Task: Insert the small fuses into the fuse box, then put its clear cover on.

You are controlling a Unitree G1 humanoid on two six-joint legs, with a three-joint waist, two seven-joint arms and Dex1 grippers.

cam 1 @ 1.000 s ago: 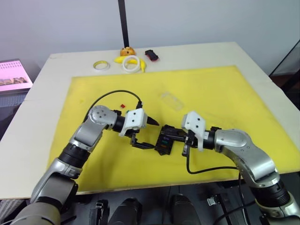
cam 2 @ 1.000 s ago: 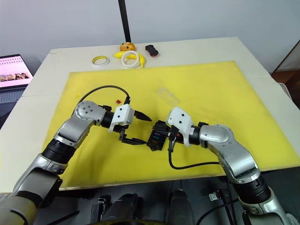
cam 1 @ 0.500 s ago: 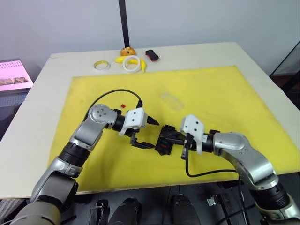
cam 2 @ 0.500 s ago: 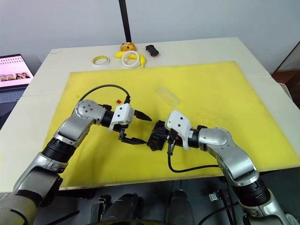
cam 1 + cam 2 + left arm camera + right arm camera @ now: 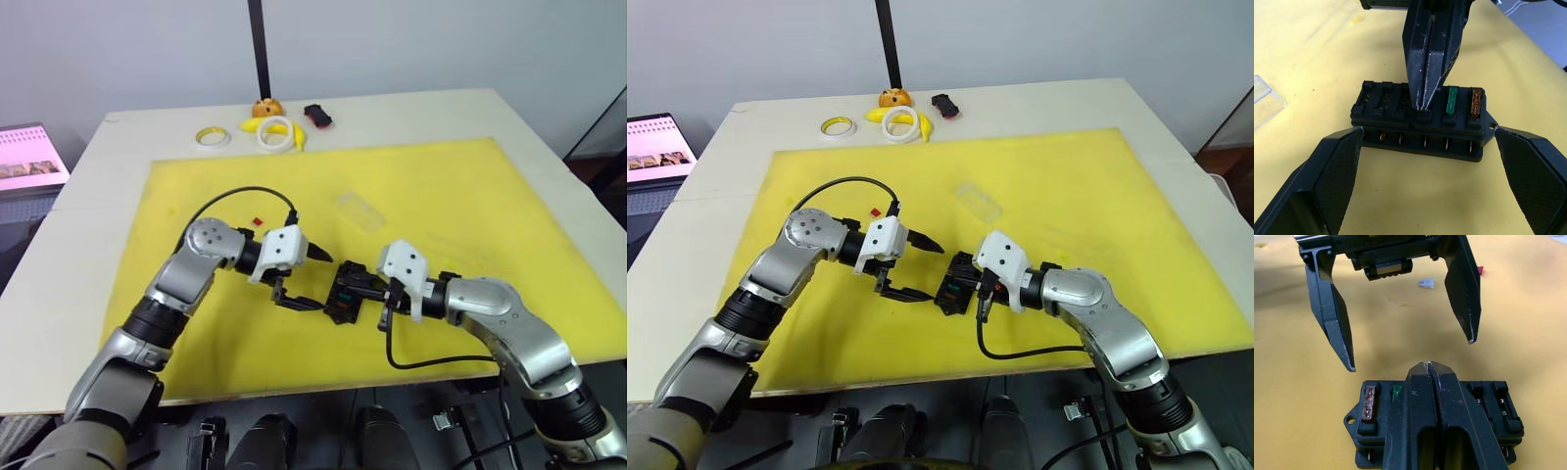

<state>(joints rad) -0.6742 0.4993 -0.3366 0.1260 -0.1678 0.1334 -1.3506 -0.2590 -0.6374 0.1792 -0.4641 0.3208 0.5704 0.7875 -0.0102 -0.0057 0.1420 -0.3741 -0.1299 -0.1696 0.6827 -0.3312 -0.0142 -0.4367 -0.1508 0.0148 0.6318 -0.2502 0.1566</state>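
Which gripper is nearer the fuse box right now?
Right. The right gripper has its shut fingertips pressed onto the fuse box at a slot; the left gripper sits open just beside it, without touching.

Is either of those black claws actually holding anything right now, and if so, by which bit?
The left gripper is open beside the fuse box, holding nothing. The right gripper is shut, tips pressed down on a slot of the box; whether a fuse is pinched between them cannot be told.

The left gripper [image 5: 306, 281] and right gripper [image 5: 384, 296] crowd the fuse box [image 5: 343, 292] from both sides; the far side lies free.
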